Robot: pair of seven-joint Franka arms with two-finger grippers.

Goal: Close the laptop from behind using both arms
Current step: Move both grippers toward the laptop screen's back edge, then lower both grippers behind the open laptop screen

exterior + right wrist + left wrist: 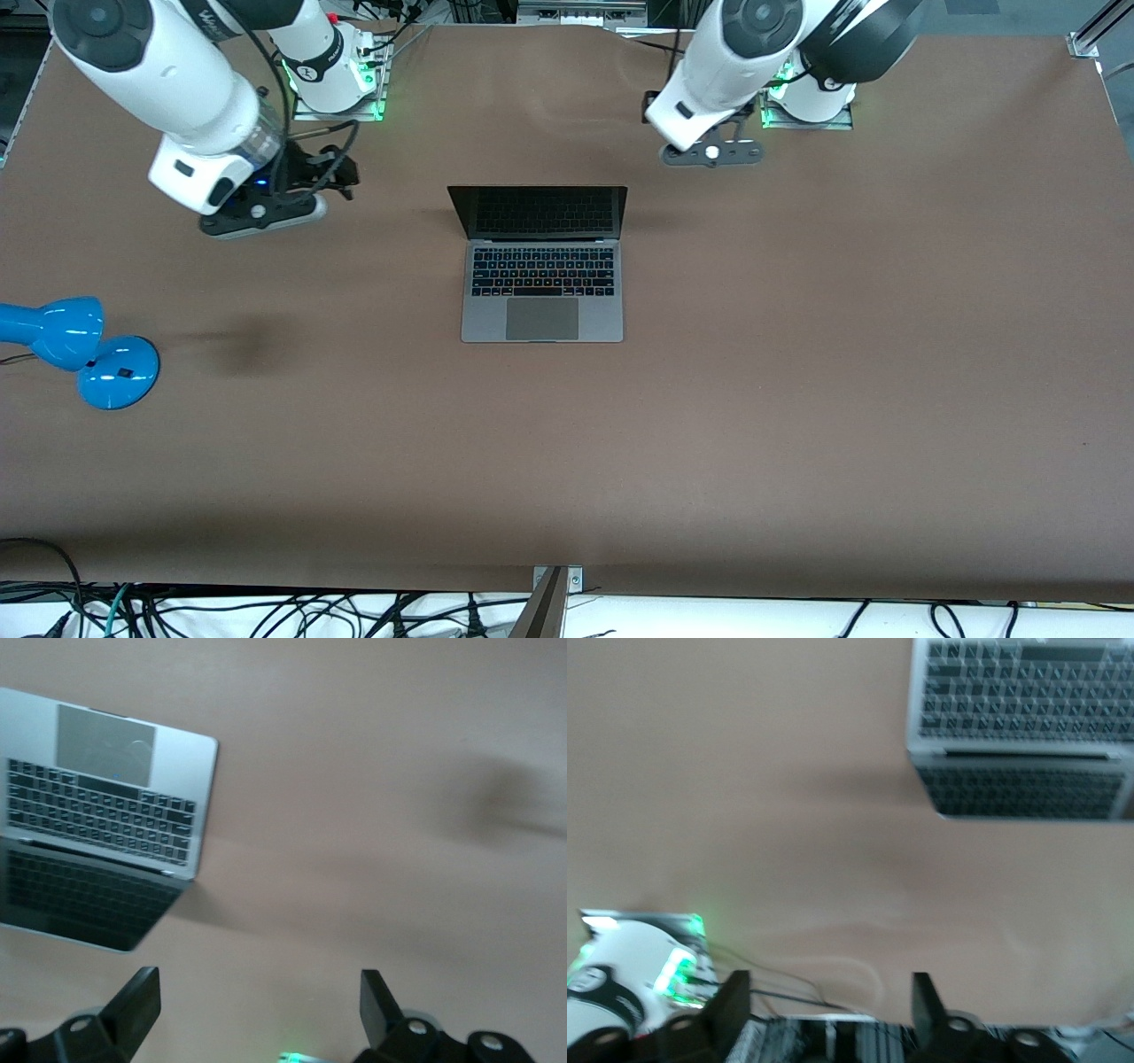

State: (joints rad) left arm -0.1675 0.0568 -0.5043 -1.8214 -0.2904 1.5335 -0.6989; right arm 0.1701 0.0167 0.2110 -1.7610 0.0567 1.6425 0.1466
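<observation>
The space-grey laptop [542, 266] stands open in the middle of the brown table, its dark screen upright on the side toward the arms' bases. It also shows in the left wrist view [1023, 726] and the right wrist view [97, 824]. My left gripper [713, 153] hangs open and empty over the table between the laptop and the left arm's base; in its wrist view [830, 1001] nothing is between the fingers. My right gripper [261, 213] hangs open and empty over the table toward the right arm's end, apart from the laptop; its wrist view [257, 997] shows only bare table between the fingers.
A blue desk lamp [84, 350] sits at the right arm's end of the table. The arms' base plates [341, 97] [811, 111] glow green along the table's edge by the robots. Cables hang below the table's front edge [266, 611].
</observation>
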